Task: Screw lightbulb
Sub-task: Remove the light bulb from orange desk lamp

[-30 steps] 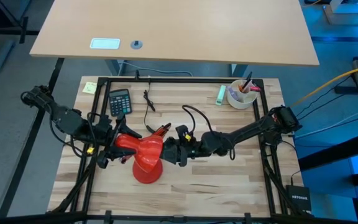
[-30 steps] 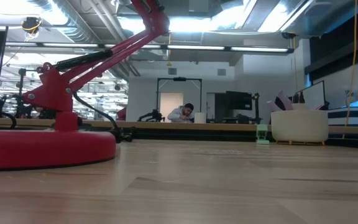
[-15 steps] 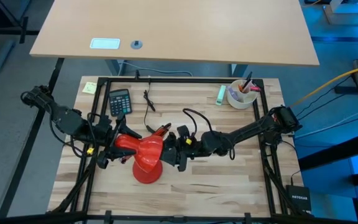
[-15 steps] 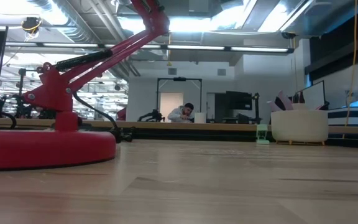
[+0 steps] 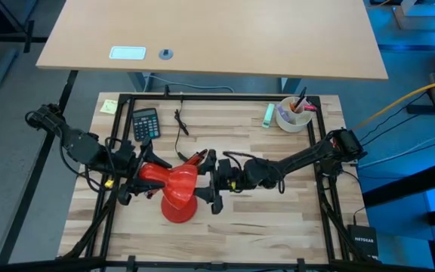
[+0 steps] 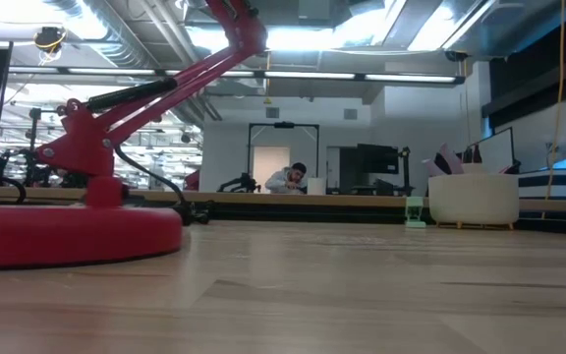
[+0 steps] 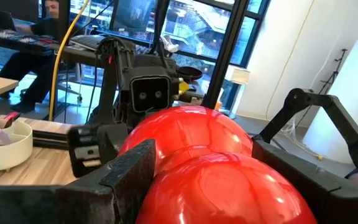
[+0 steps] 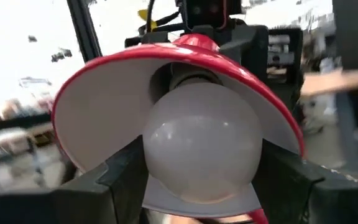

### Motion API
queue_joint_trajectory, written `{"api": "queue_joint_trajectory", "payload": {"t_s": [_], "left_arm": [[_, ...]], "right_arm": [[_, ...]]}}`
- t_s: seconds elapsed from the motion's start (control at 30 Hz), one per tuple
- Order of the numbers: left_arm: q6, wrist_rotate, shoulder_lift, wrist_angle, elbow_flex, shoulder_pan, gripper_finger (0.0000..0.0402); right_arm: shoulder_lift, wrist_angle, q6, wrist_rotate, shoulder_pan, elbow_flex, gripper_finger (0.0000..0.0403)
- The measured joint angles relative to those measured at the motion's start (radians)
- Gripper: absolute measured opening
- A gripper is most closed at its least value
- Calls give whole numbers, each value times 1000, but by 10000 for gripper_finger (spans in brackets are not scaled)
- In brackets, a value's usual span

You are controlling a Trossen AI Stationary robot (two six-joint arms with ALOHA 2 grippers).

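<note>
Near the counter's (image 5: 278,227) middle, the right tool (image 8: 197,186) is clamped on the lightbulb (image 8: 199,144) inside the red lamp shade (image 8: 92,124), while the left tool (image 7: 210,180) grips the shade from behind.

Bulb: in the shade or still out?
In. The bulb sits inside the shade, its base at the socket, right gripper holding it.

right gripper (image 5: 205,183) | is rotating about its wrist at the red lamp shade (image 5: 178,198) | is holding the lightbulb (image 8: 199,142)
</note>
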Motion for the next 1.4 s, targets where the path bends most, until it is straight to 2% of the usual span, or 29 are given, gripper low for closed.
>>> {"api": "queue_joint_trajectory", "payload": {"t_s": [0.2, 0.47, 0.63, 0.73, 1.07, 1.2, 1.4], "left_arm": [[0, 6, -1, 0, 0, -1, 253], [8, 6, -1, -2, 0, 0, 253], [22, 5, -1, -2, 0, 0, 253], [27, 6, -1, -3, 1, -1, 253], [26, 5, 0, -2, 1, 0, 253], [26, 5, 0, -2, 1, 0, 253], [27, 5, 0, -3, 1, 0, 253]], "right_arm": [[1, -10, -344, 1, 4, -1, 248], [1, -22, -935, 144, 36, 1, 248], [0, -27, -1339, 171, 47, 2, 248], [-3, -42, -1504, 180, 48, 3, 248], [0, -68, -1564, 400, 133, 1, 248], [1, -61, -1558, 567, 190, 1, 248], [1, -46, -1370, 739, 262, 1, 248]]}}
